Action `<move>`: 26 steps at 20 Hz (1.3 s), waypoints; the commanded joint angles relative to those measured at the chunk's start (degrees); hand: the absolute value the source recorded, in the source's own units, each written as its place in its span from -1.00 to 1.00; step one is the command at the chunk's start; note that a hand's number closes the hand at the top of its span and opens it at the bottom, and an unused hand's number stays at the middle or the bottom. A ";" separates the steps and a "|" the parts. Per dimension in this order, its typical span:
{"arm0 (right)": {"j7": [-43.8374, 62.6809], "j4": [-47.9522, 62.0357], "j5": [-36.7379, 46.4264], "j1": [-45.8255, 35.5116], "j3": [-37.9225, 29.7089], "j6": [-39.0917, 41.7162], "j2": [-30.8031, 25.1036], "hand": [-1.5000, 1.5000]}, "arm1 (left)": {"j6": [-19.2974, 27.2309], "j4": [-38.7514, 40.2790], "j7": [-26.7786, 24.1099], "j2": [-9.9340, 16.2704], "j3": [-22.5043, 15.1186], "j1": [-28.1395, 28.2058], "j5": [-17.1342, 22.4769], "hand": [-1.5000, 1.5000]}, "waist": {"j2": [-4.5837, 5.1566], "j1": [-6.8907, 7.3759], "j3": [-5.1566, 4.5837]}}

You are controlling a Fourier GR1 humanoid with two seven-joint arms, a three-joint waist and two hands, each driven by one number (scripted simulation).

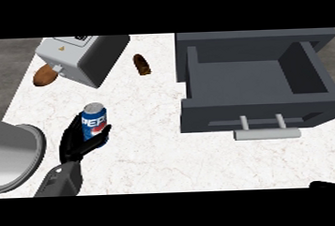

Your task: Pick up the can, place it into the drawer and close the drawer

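A blue Pepsi can (pixel 93 120) with a silver top stands nearly upright at the left of the white counter. My left hand (pixel 80 145) comes up from the lower left, and its fingers and thumb curl round the can's lower half. At the right, the dark grey drawer (pixel 316 113) is pulled open and shows nothing inside; its pale handle (pixel 267 133) faces me. Roughly half a drawer's width of counter separates the can from the drawer's front. Only a black sliver of my right hand (pixel 329 184) shows at the lower right edge.
A white boxy appliance (pixel 85 54) lies tilted at the back left, with a brown roll (pixel 44 76) beside it. A small dark brown object (pixel 142 64) sits behind the can. A silver round vessel (pixel 16 155) fills the left edge. The dark cabinet body (pixel 254 41) is behind the drawer.
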 commanded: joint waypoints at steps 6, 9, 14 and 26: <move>3.88 -2.71 3.72 -2.55 2.91 -2.55 0.87 -1.00 | -4.42 6.72 -2.25 1.37 0.63 -7.84 1.33 1.00 | 0.09 -0.19 -0.04; 0.21 -0.96 0.71 -0.42 -0.93 -0.47 -0.09 -1.00 | -0.88 2.16 -2.00 -3.46 -2.49 -7.69 -0.38 1.00 | -0.04 -0.14 0.02; -0.14 -3.13 1.67 1.33 1.60 0.50 1.17 -1.00 | -0.54 12.57 -5.26 -4.70 -1.13 -15.53 -0.90 1.00 | 0.22 -0.84 -0.04; -0.90 -3.01 4.55 1.43 1.29 -0.83 2.02 -1.00 | 3.48 -4.10 7.61 -7.82 -9.66 -18.56 0.14 1.00 | -0.32 0.23 0.05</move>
